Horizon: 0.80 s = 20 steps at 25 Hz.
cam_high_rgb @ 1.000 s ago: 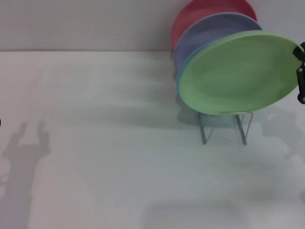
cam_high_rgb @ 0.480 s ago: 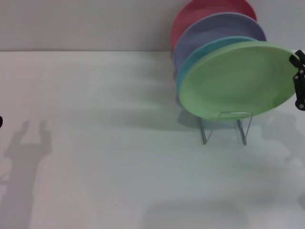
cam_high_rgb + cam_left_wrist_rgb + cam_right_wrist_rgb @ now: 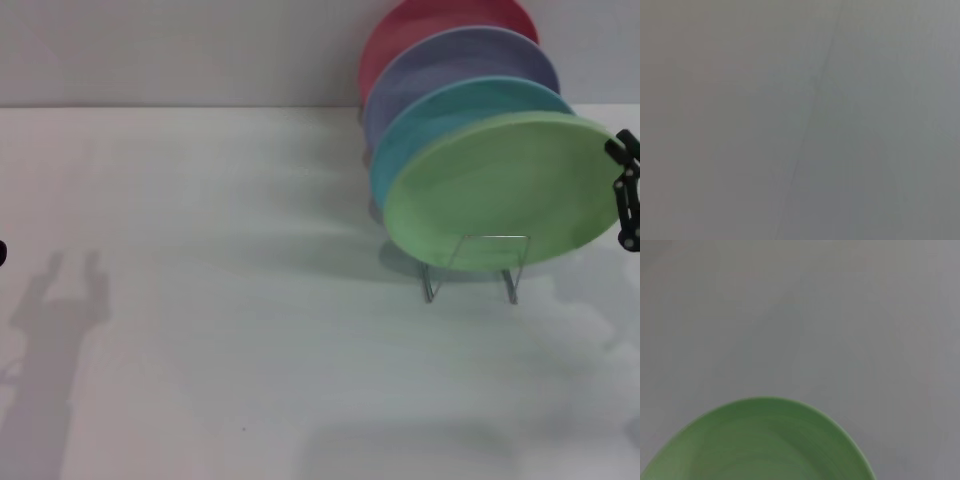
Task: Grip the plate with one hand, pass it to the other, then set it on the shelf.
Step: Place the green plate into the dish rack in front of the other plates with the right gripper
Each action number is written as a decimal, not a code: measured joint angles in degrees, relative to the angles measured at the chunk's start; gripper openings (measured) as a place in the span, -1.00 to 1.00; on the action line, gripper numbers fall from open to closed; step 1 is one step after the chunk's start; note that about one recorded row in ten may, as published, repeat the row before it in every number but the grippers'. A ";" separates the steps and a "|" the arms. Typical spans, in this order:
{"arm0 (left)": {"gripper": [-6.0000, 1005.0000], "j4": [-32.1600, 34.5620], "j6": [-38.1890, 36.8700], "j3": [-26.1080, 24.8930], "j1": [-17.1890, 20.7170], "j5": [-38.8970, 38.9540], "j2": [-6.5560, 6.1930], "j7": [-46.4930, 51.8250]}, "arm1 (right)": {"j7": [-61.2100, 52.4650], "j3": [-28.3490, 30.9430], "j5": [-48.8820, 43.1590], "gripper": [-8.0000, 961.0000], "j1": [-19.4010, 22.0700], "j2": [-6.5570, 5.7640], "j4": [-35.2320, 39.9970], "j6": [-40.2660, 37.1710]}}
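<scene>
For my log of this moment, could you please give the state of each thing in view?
Green plate: tilted at the front of the rack, right claw at its rim.
Teal plate: leaning behind it.
Lavender plate: leaning in the rack.
Red plate: rearmost, leaning.
Wire rack: upright on the table.

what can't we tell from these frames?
- Right end effector: cut off by the head view's edge at the green plate rim; grip state unclear.
- Left end effector: only a dark sliver at the head view's left edge; left wrist view shows blank grey.
- Wire rack: slots hidden behind the plates, so seating is unclear.
</scene>
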<state>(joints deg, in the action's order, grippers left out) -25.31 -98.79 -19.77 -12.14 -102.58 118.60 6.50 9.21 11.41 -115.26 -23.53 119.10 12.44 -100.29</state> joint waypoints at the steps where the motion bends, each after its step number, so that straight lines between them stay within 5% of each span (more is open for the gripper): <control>1: -0.20 0.00 -0.01 0.00 0.00 -0.11 -0.03 0.00 | 0.00 0.00 0.00 -0.86 0.00 0.00 0.00 0.00; 11: -0.21 0.00 -0.84 -0.04 0.51 -1.48 -0.03 0.01 | 0.78 -0.10 0.00 -0.85 0.22 -0.07 -1.43 1.81; 14: -0.21 0.00 -1.19 -0.02 0.74 -1.49 -0.04 0.10 | 0.75 -0.08 0.00 -0.43 0.43 -0.10 -2.02 1.71; 20: -0.20 0.00 -1.80 0.00 1.27 -1.62 -0.04 0.46 | 0.22 -0.07 0.01 -0.42 0.33 -0.18 -2.87 1.52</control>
<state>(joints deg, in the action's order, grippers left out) -25.31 -100.59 -19.77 -10.87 -104.20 118.56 6.97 9.44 11.34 -115.25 -23.20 118.91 9.58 -98.78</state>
